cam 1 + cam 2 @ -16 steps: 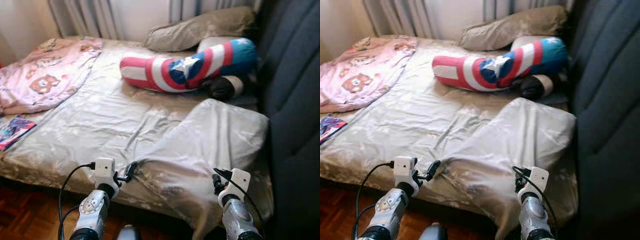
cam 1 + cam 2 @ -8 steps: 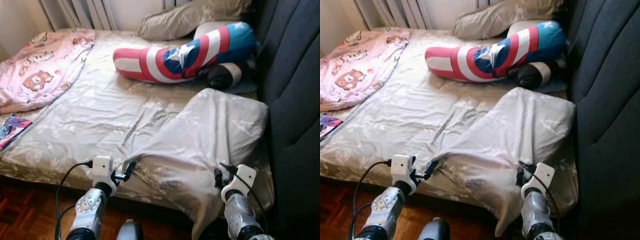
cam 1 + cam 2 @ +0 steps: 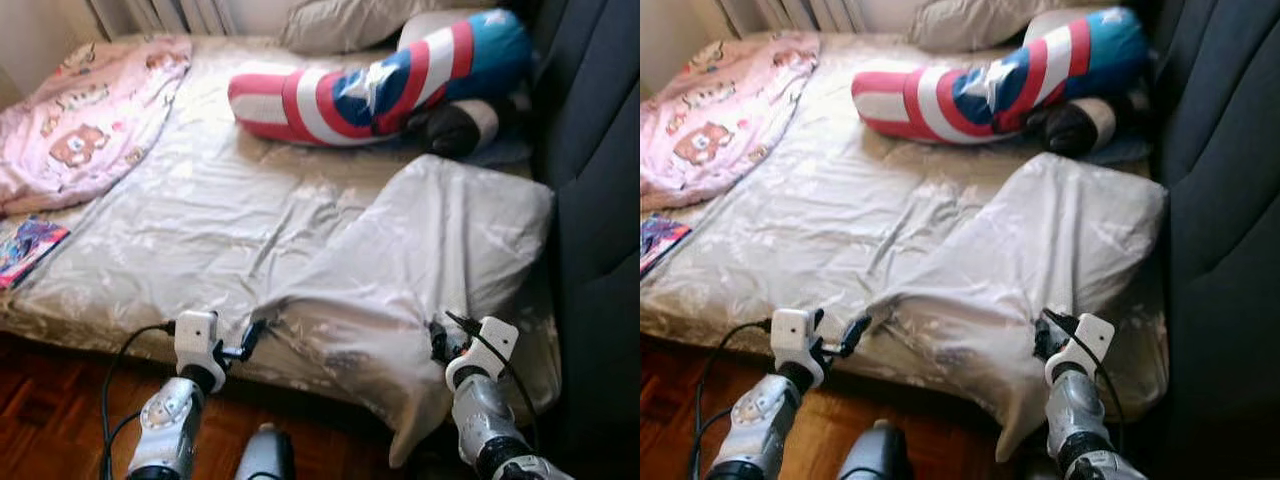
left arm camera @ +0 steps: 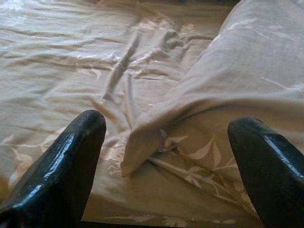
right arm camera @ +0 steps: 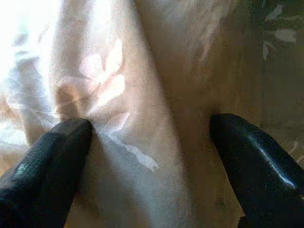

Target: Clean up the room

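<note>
A beige satin pillow (image 3: 430,250) lies at the front right of the bed, with one corner drooping over the mattress edge. My left gripper (image 3: 255,335) is at the pillow's front left corner, its fingers open. In the left wrist view that corner (image 4: 142,152) lies between the spread fingers (image 4: 71,156), a little beyond them. My right gripper (image 3: 440,340) is at the pillow's front right side. In the right wrist view it (image 5: 151,123) is open, pillow fabric (image 5: 118,95) fills the gap, and one finger (image 5: 52,161) touches the cloth.
A beige sheet (image 3: 200,220) covers the bed. A red, white and blue bolster (image 3: 380,85), a dark round cushion (image 3: 462,125) and another beige pillow (image 3: 340,20) lie at the back. At the left are a pink bear blanket (image 3: 80,130) and a colourful book (image 3: 25,250). A dark padded headboard (image 3: 600,150) stands at the right, above wooden floor (image 3: 40,400).
The whole picture has shifted as the camera moved in and tilted down. Both grippers stay open at the pillow's front edge, and the right one sits a little closer into the fabric.
</note>
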